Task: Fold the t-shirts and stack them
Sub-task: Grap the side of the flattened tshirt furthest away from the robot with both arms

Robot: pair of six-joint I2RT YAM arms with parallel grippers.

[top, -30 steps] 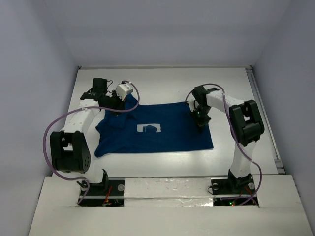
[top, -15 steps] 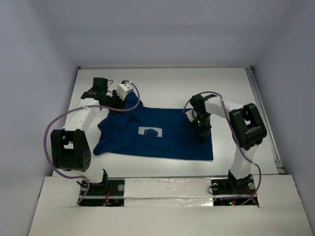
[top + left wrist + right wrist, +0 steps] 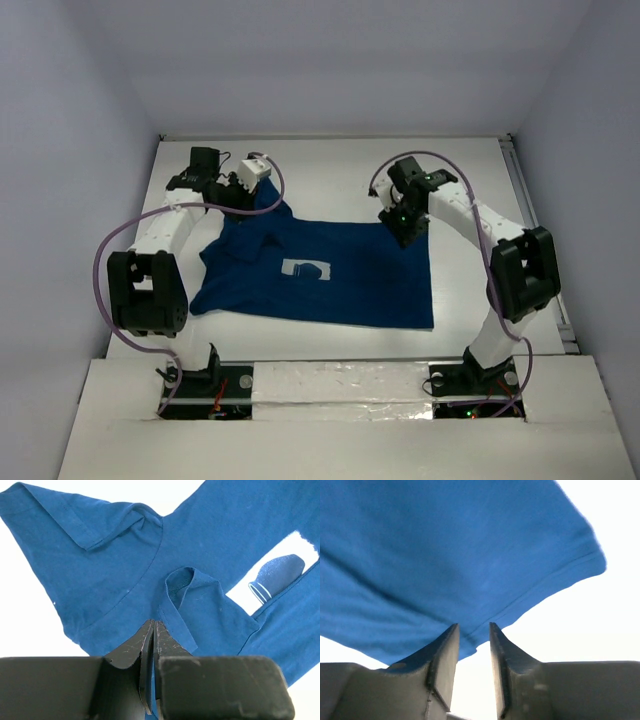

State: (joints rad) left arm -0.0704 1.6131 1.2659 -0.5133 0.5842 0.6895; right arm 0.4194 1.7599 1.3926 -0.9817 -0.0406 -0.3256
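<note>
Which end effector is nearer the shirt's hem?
Right. The right end effector is open beside the hem, at its far corner. The left end effector is shut above the shirt at the opposite, sleeve end.

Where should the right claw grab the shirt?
Probably the shirt's far right hem corner, approached from the bare table beyond it. The stitched edge there is free and smooth, just ahead of the open right gripper, so one finger could likely slide under and pinch it.
</note>
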